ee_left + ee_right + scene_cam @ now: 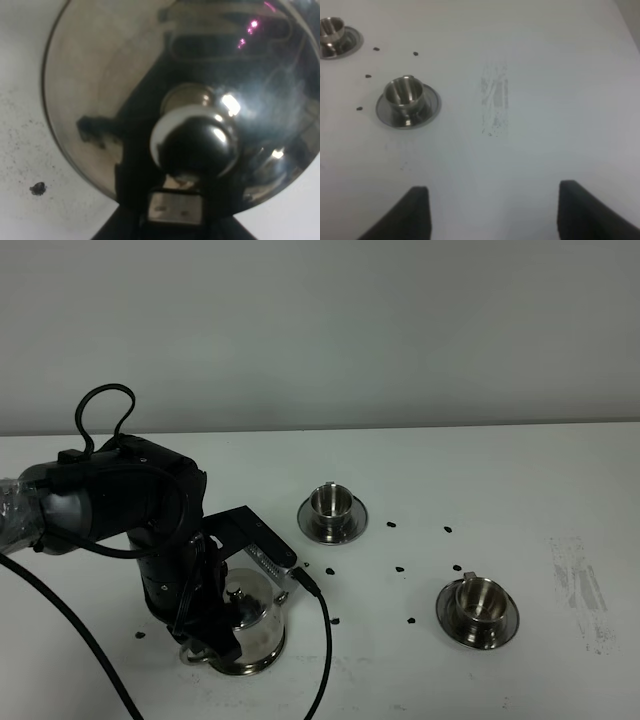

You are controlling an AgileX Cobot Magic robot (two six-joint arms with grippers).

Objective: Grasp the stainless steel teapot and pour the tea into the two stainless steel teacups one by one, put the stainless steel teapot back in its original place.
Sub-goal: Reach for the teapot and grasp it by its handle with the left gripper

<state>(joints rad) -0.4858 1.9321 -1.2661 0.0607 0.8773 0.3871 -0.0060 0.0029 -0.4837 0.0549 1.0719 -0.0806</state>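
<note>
The stainless steel teapot [252,618] stands at the front left on the table. My left gripper [212,638] is down against the pot's left side, shut on its handle, which the arm hides. The left wrist view is filled by the domed lid [100,90] and its round knob [192,142]. One of the two teacups [332,504] sits on its saucer behind the pot. The other teacup [479,601] is at the right, also in the right wrist view [404,95]. My right gripper [492,215] hangs open above bare table.
Small black specks [399,568] lie scattered between the cups and the pot. A black cable [326,640] loops down beside the pot to the front edge. A grey scuff [582,585] marks the table at the right.
</note>
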